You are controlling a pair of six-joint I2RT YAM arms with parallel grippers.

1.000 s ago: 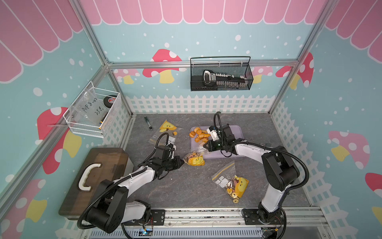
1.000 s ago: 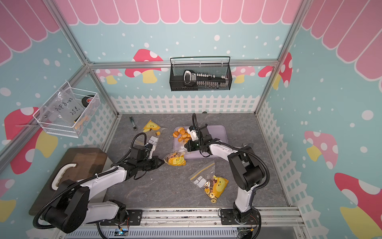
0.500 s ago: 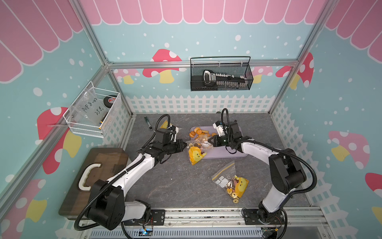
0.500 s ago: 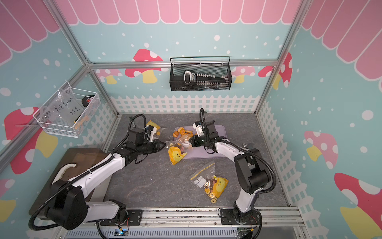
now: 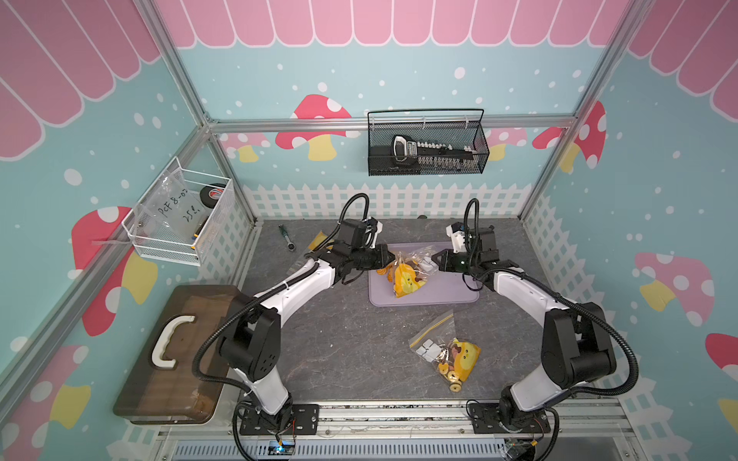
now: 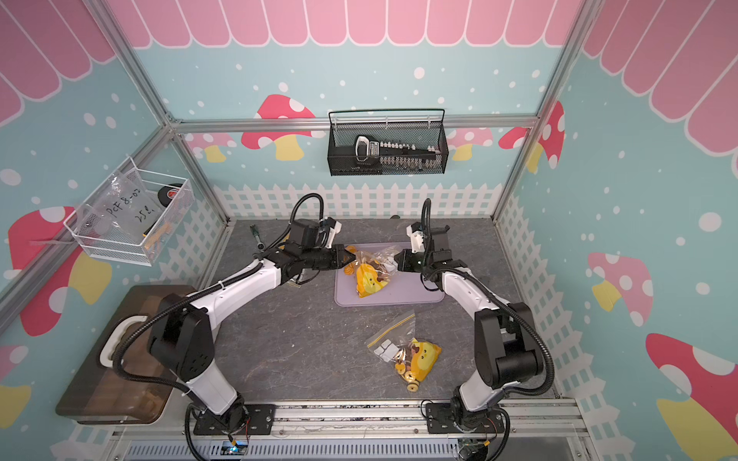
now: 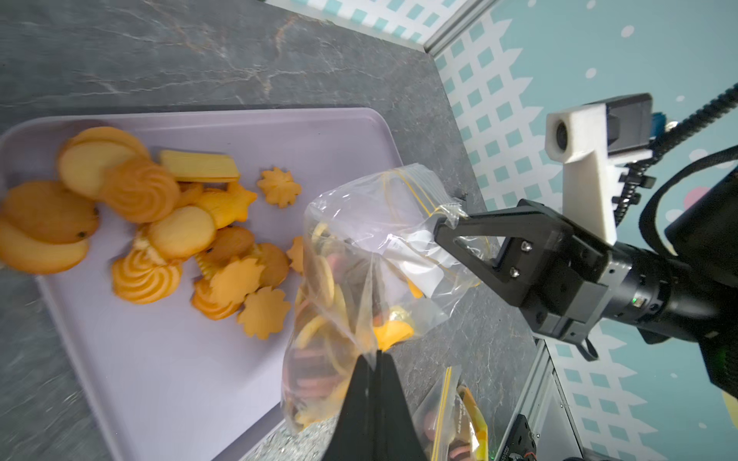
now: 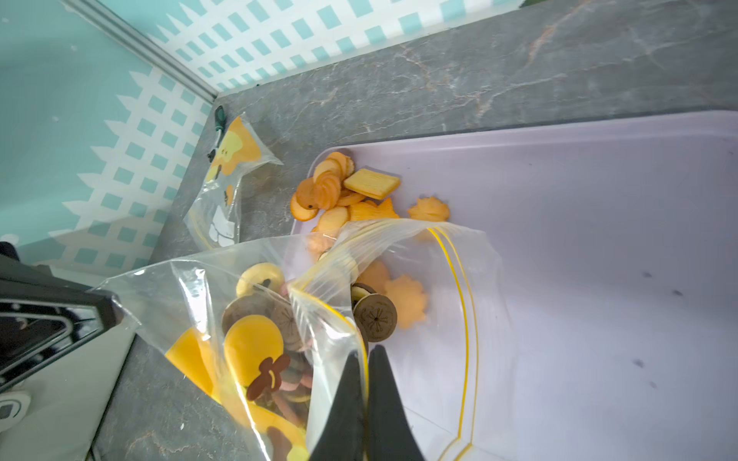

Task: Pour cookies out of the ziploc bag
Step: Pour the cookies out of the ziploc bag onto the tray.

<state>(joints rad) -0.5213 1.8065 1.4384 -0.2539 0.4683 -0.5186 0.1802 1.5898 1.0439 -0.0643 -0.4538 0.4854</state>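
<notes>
1. Plastic bag [image 5: 407, 275] hangs over tray [image 5: 439, 293] edge, cookies [image 8: 255, 343] inside.
2. Left end effector [image 7: 375, 355] and right end effector [image 8: 365, 355] are pinched shut on bag film.
3. Risk: the thin film slips, so cookies spill onto the tabletop [image 5: 339, 339].

Bright, even light, soft shadows; edges bow in top views, nearest cookies [image 7: 40, 251] blurred.
</notes>
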